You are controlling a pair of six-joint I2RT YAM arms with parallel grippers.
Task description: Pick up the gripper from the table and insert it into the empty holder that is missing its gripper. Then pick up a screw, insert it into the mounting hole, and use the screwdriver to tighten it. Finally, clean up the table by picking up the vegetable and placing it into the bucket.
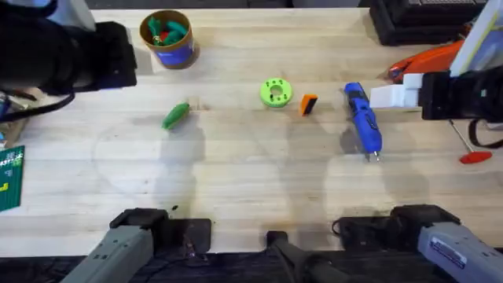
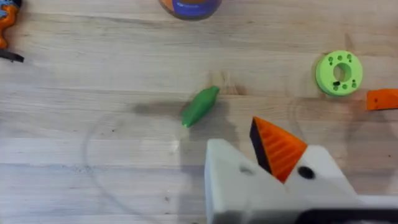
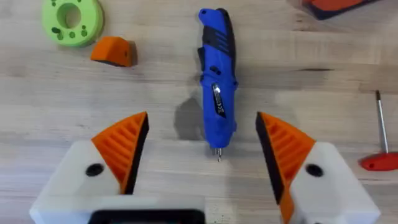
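The orange gripper (image 1: 309,104) lies on the table between a lime-green disc and the blue screwdriver (image 1: 363,122). The green vegetable (image 1: 175,115) lies left of centre, and the bucket (image 1: 167,38) stands behind it with green and red bits inside. My left arm (image 1: 71,55) hangs high at the far left. On my left gripper (image 2: 249,142) the bare white holder (image 2: 225,171) sits close beside its orange-tipped twin (image 2: 281,149), above the vegetable (image 2: 200,106). My right gripper (image 3: 202,155) is open above the screwdriver's (image 3: 217,74) bit end, holding nothing. The gripper (image 3: 114,51) lies off to one side.
A lime-green disc (image 1: 275,92) with holes sits mid-table. A thin rod with a red handle (image 1: 475,156) lies at the right edge. An orange tool (image 1: 428,59) and a black case (image 1: 416,20) are at the back right. A green card (image 1: 9,179) lies at the left edge.
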